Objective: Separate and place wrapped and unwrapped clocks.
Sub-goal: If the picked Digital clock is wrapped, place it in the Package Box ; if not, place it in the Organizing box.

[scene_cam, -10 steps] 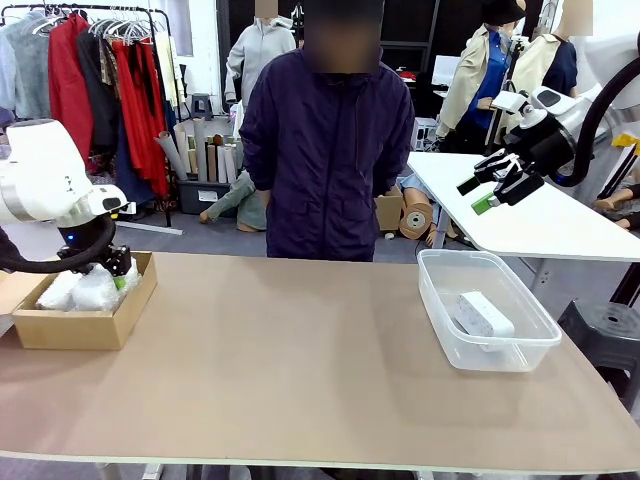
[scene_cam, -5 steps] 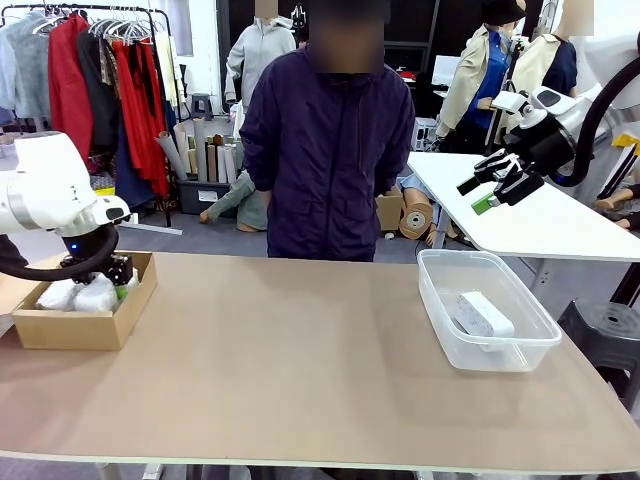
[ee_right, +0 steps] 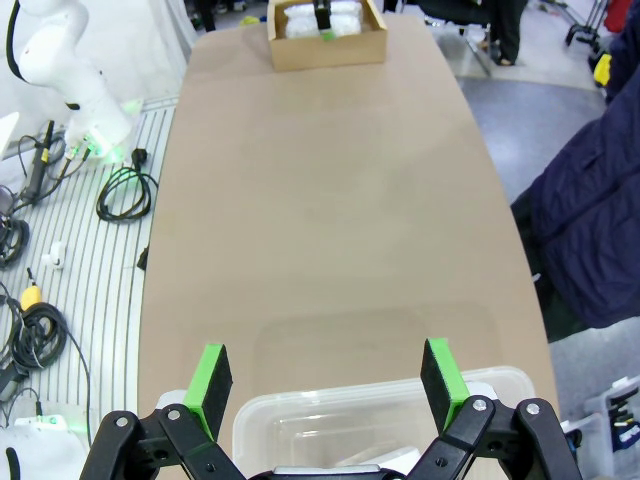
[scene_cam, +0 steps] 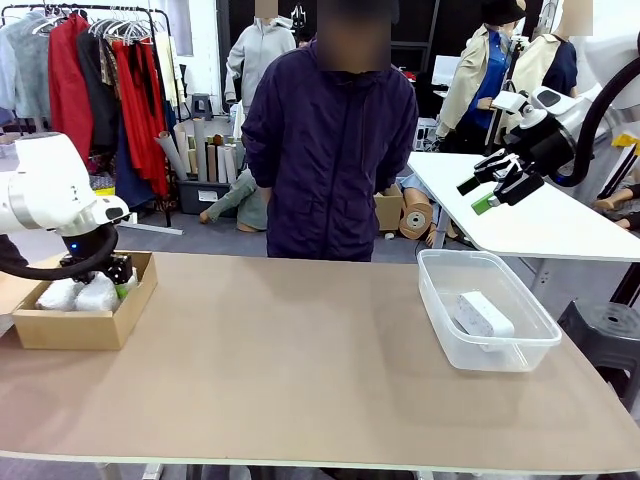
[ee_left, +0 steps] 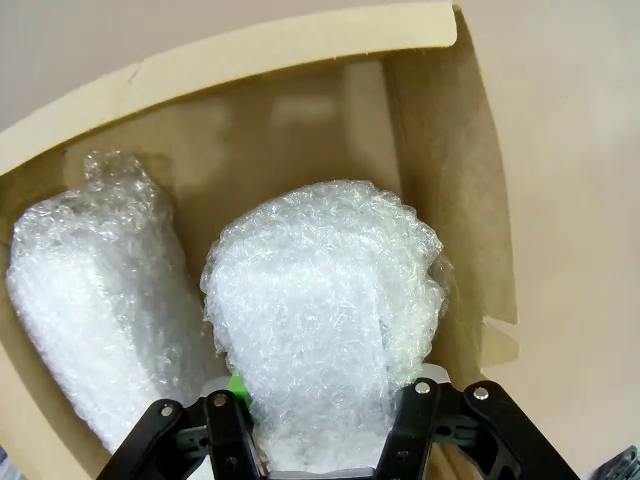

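Two wrapped clocks, lumps in bubble wrap, lie side by side in the brown cardboard box (scene_cam: 80,330) at the table's left. My left gripper (scene_cam: 120,275) reaches down into the box. In the left wrist view, my left gripper (ee_left: 325,392) has its jaws opening on both sides of the right-hand wrapped clock (ee_left: 325,290). The other wrapped clock (ee_left: 100,300) lies to its left. The unwrapped clock (scene_cam: 484,314), a smooth white block, rests in the clear plastic tub (scene_cam: 440,310) at the right. My right gripper (scene_cam: 495,185) hangs open high above the tub (ee_right: 380,410), holding nothing.
A person in a dark jacket (scene_cam: 330,140) stands at the far edge of the table, hands out of sight. The brown tabletop (scene_cam: 290,350) stretches bare between box and tub. A white table (scene_cam: 540,220) stands behind on the right.
My left gripper has sunk lower into the box with the wrapped clock, which now rests beside the other one. The right arm has not moved.
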You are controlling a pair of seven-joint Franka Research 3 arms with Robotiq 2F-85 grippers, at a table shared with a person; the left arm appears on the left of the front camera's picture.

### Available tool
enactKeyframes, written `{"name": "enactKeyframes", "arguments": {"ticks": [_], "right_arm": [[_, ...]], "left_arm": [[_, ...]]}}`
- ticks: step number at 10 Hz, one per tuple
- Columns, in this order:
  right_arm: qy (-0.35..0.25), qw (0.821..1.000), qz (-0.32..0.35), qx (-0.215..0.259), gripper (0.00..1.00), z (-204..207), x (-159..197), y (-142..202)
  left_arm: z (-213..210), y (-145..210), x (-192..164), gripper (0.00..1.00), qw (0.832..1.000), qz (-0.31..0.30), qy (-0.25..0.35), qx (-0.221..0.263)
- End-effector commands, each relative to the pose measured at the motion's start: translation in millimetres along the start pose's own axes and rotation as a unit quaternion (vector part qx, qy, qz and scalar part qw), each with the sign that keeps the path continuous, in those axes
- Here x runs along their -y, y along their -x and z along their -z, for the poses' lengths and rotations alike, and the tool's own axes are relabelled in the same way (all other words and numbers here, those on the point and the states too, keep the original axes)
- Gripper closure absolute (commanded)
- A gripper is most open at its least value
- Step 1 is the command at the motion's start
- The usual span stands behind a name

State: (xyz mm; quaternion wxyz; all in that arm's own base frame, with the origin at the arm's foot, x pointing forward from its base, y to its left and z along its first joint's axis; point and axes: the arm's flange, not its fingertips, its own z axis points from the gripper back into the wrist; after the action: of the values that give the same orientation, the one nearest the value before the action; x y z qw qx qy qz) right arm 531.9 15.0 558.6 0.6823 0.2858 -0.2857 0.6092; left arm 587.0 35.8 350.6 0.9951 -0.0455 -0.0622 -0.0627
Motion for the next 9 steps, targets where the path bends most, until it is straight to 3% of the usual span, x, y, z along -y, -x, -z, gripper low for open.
{"name": "enactKeyframes", "arguments": {"ticks": [1,2,7,9], "right_arm": [[-0.001,1.000,-0.001,0.001,0.00,-1,0,-2],[-0.001,1.000,-0.001,0.001,0.00,-1,0,-2],[-0.001,1.000,-0.001,0.001,0.00,-1,0,-2],[-0.001,1.000,-0.001,0.001,0.00,-1,0,-2]], "left_arm": [[-10,0,-6,0.04,1.000,0.001,0.013,0.008],[-15,-1,-7,0.00,1.000,0.004,0.022,0.008],[-48,3,-2,0.00,0.999,0.001,0.036,0.026],[-51,4,5,0.00,0.999,-0.028,0.024,0.033]]}}
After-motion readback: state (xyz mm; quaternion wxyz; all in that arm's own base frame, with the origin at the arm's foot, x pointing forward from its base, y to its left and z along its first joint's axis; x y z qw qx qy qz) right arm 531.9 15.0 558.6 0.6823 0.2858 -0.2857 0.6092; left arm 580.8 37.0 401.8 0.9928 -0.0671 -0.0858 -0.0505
